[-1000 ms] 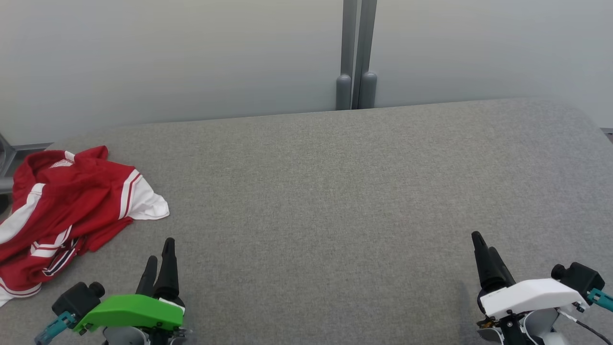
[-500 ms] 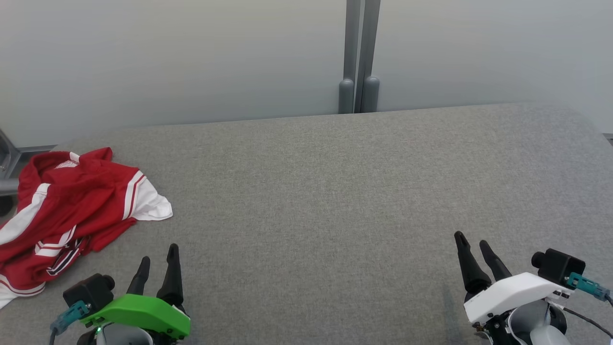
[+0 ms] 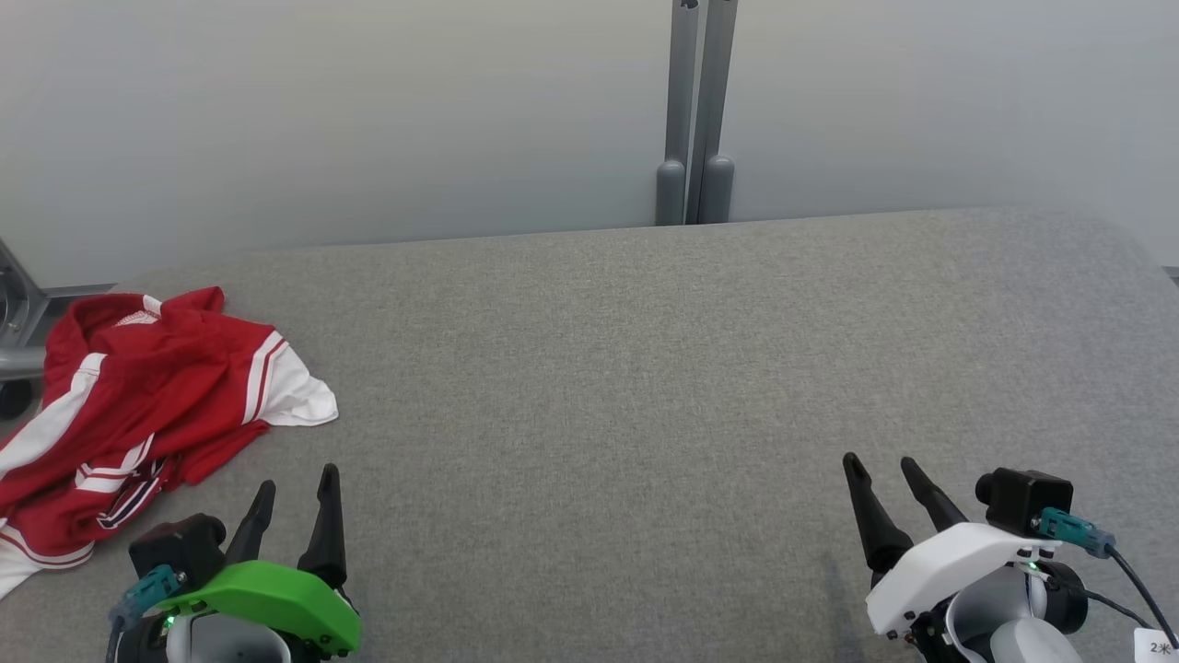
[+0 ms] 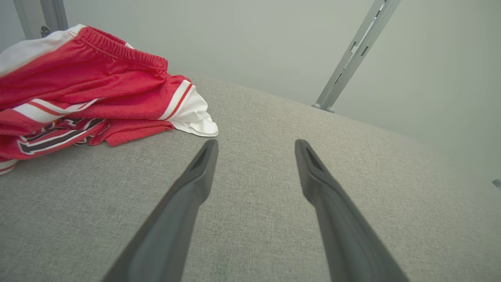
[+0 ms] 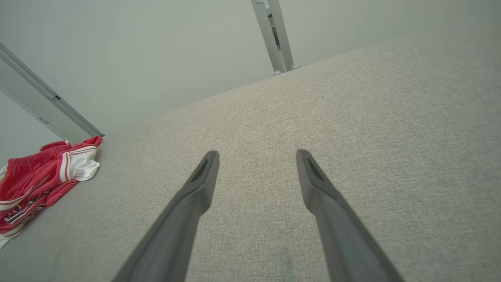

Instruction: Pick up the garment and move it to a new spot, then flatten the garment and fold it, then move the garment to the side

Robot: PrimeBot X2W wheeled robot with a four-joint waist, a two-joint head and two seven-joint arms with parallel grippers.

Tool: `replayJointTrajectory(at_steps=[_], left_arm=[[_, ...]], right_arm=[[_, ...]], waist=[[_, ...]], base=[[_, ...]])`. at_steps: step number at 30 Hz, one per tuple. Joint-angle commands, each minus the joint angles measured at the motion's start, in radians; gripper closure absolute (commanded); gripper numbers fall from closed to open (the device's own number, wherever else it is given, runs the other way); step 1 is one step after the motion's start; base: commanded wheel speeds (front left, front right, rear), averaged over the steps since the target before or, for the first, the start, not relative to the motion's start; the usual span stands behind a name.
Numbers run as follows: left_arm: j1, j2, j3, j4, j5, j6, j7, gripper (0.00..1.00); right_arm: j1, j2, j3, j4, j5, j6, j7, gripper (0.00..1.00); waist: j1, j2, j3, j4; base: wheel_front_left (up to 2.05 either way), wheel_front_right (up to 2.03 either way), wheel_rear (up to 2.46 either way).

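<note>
The garment [image 3: 129, 414], a crumpled pair of red shorts with white stripes, lies at the far left of the grey fabric table [image 3: 645, 368]. It also appears at upper left in the left wrist view as the garment [image 4: 90, 98] and small at far left in the right wrist view as the garment [image 5: 35, 184]. My left gripper [image 3: 297, 486] stands open just below and right of the shorts, not touching them, with nothing between its fingers [image 4: 195, 176]. My right gripper [image 3: 882, 468] stands open over bare table at lower right.
A grey post [image 3: 695, 110] stands behind the table's far edge against a pale wall. A metal frame [image 3: 14, 322] sits at the far left beside the shorts. The table's wide middle and right lie bare.
The camera has tilted, shifting the scene down a little. Both grippers have turned so their two fingers now show spread apart, and the right one has moved slightly left.
</note>
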State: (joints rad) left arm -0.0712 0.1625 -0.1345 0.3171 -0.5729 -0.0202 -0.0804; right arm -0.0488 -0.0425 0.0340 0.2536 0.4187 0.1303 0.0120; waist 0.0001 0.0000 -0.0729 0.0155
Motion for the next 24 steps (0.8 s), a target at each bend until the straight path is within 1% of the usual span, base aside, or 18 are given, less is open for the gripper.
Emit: replayJointTrajectory(at_steps=[1,9,24], left_arm=[[0.008,0.014,-0.002,-0.014,0.028,0.006,-0.006,0.0],[0.031,0.032,-0.011,-0.014,0.093,0.011,-0.022,0.0],[0.061,0.042,-0.015,-0.012,0.155,0.008,-0.053,0.0]], right_arm=[[-0.022,-0.006,0.004,-0.005,-0.035,0.0,0.001,0.0],[-0.02,-0.007,0.018,0.004,-0.129,0.0,-0.009,0.0],[-0.008,-0.007,0.013,0.007,-0.192,0.0,-0.048,0.0]], waist=[[0.0,0.0,-0.002,0.001],[0.0,0.0,-0.013,0.002],[0.0,0.0,-0.026,0.004]], base=[[0.0,0.0,0.0],[0.0,0.0,0.0],[0.0,0.0,0.0]])
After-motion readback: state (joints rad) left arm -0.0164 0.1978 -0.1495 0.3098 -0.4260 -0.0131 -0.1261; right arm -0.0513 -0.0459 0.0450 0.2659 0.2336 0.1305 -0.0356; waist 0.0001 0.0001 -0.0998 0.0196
